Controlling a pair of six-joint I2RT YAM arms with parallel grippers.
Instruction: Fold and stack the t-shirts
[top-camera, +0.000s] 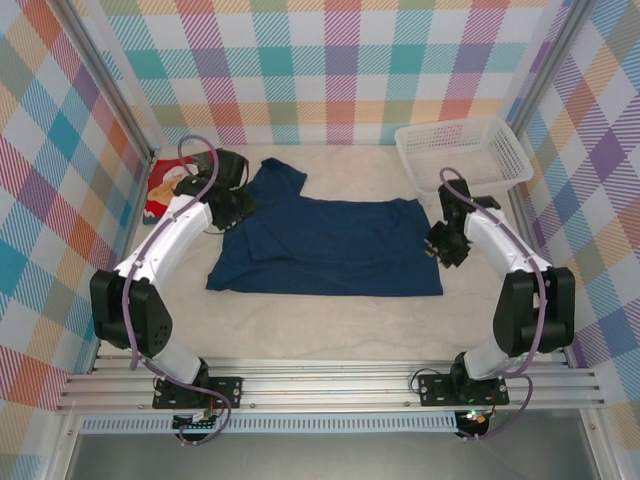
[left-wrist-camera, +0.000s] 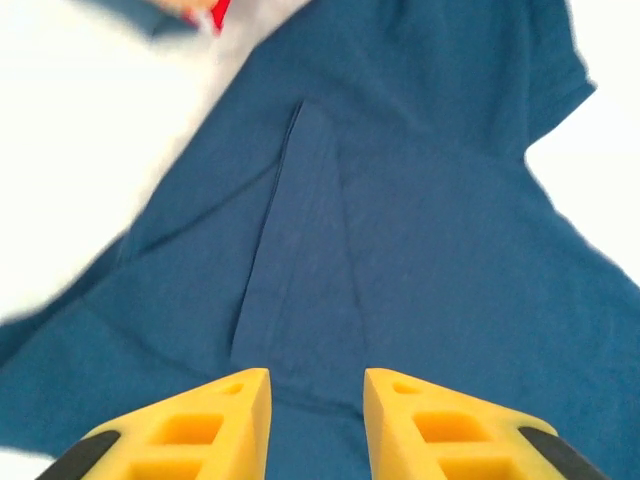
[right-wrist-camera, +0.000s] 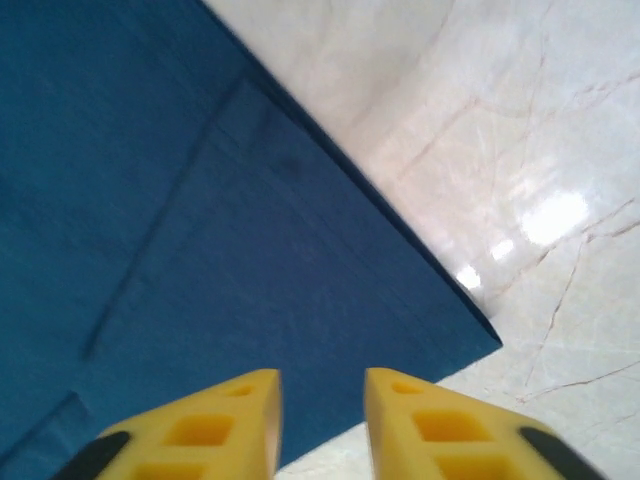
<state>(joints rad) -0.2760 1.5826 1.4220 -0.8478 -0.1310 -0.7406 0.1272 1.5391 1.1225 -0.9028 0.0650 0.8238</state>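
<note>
A dark navy t-shirt lies spread on the table's middle, partly folded, one sleeve sticking up at the back. My left gripper hovers at the shirt's left edge; in the left wrist view its yellow fingers stand apart over the navy cloth, nothing between them. My right gripper is at the shirt's right edge; its fingers are apart above the shirt's corner, empty. The red t-shirt lies folded at the back left by the wall.
A white mesh basket stands at the back right corner. Chequered walls close in the left, right and back. Bare marbled tabletop lies in front of the navy shirt.
</note>
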